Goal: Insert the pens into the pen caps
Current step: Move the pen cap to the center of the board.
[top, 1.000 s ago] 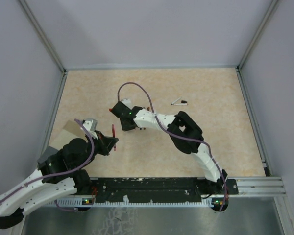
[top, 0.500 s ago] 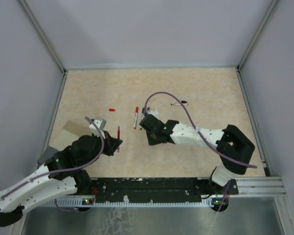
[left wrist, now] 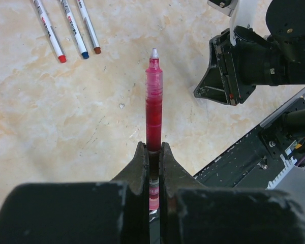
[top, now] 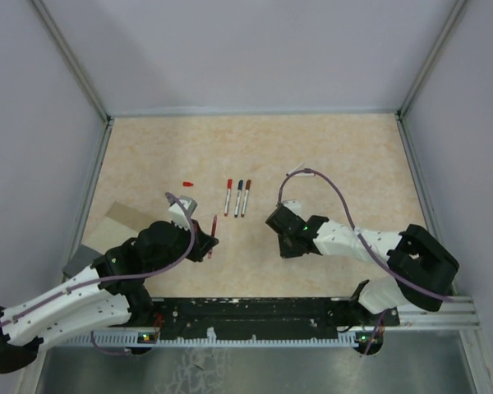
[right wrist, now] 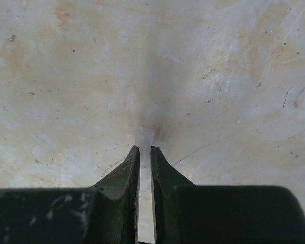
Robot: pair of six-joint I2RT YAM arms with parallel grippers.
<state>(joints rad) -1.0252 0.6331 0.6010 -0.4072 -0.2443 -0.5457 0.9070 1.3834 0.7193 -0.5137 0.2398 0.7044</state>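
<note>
My left gripper is shut on a red pen that points away from it, its pale tip bare, over the table; from above, this pen hangs just left of a row of three white pens. Those pens show red, blue and dark-red ends. A small red pen cap lies left of the row. My right gripper hovers low over bare table, its jaws nearly together with nothing between them. In the left wrist view the right gripper is off to the right of the held pen.
Another pen lies farther back, partly under the purple cable. A tan card and a grey piece sit at the left edge. A black rail runs along the near edge, and walls enclose the table.
The right arm has pulled back towards the right and near side, uncovering the row of three pens. The left gripper has carried the red pen a little to the right.
</note>
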